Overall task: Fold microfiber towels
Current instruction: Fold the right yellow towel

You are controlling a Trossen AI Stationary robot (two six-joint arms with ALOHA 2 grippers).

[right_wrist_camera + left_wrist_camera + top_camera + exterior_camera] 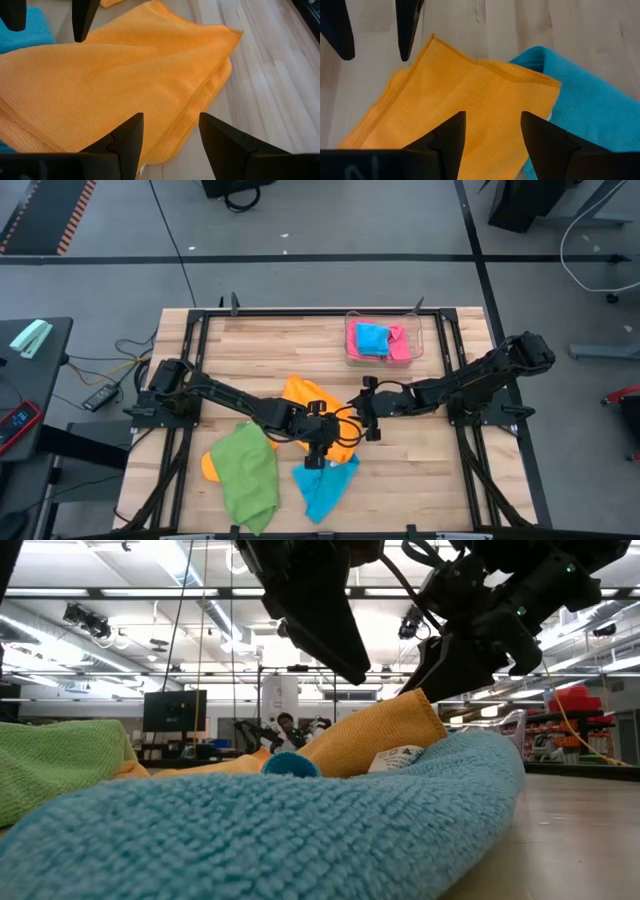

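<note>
Desk [400,470] planks carry an orange towel [310,405] spread under both tools. Left tool [317,457] hangs spread wide over its edge, beside the blue towel [325,485]; right tool [368,423] gapes wide opposite, holding nothing.

I see an orange towel [318,412] lying loosely doubled over at the middle of the counter [420,470], its corner overlapping a sky blue towel [325,485] crumpled just nearer. A green towel [248,477] lies rumpled to the left, partly covering another orange towel [210,464]. Farther right, a folded blue towel [373,339] sits on a pink towel [399,345].
</note>
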